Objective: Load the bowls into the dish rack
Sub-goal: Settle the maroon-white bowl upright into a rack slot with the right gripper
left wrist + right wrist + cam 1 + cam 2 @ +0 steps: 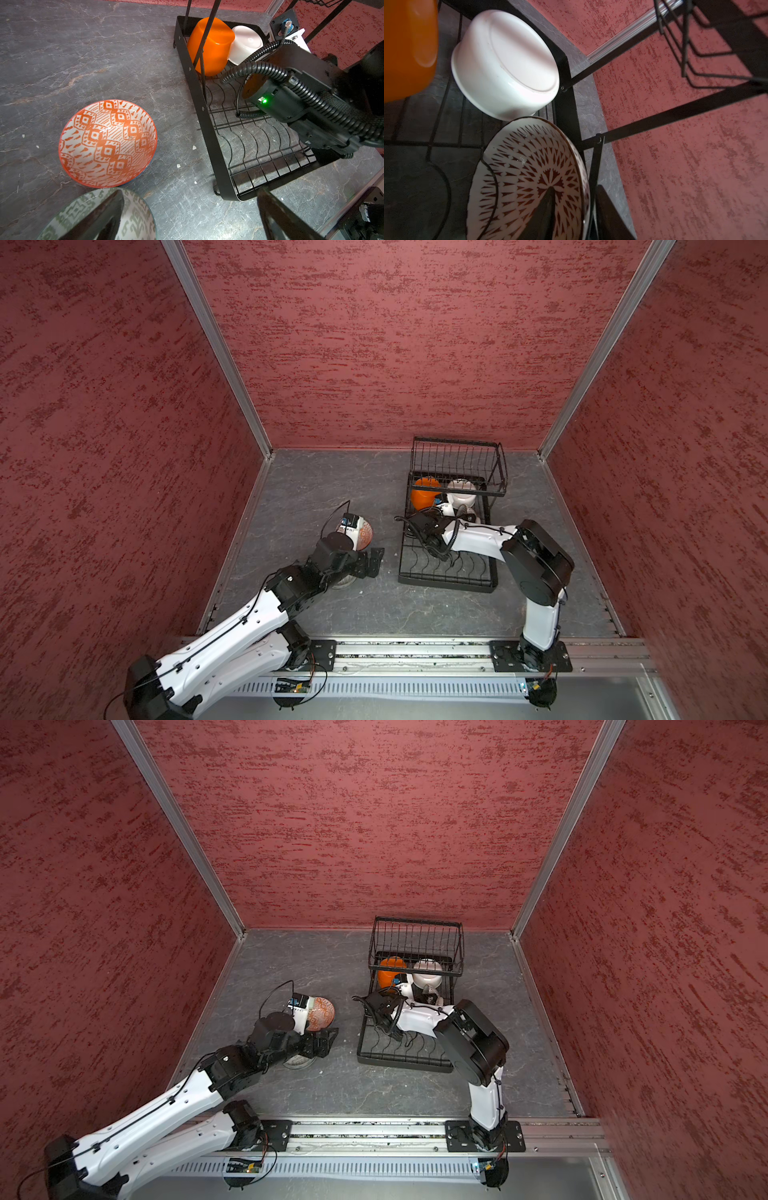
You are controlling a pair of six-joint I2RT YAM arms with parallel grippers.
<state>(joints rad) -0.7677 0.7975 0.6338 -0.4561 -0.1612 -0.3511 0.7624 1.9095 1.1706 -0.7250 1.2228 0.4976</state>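
The black wire dish rack (405, 568) (361, 1048) stands at the back right. An orange bowl (424, 493) (212, 47) and a plain white bowl (461, 499) (504, 62) lean in it under the raised basket. A white bowl with a dark pattern (529, 176) stands on edge against the rack's side. My right gripper (575, 188) is open, one finger inside that bowl and one outside its rim. A red-orange patterned bowl (365, 533) (108, 143) and a grey-green patterned bowl (345, 581) (133, 218) sit on the floor. My left gripper (370, 562) (189, 220) hangs open above the grey-green one.
The right arm (478, 539) lies low across the rack's flat base with its curved dividers (249, 141). Red walls (374, 344) close in the grey stone floor (332, 481) on three sides. Both arms are mounted on a metal rail (415, 651) along the front.
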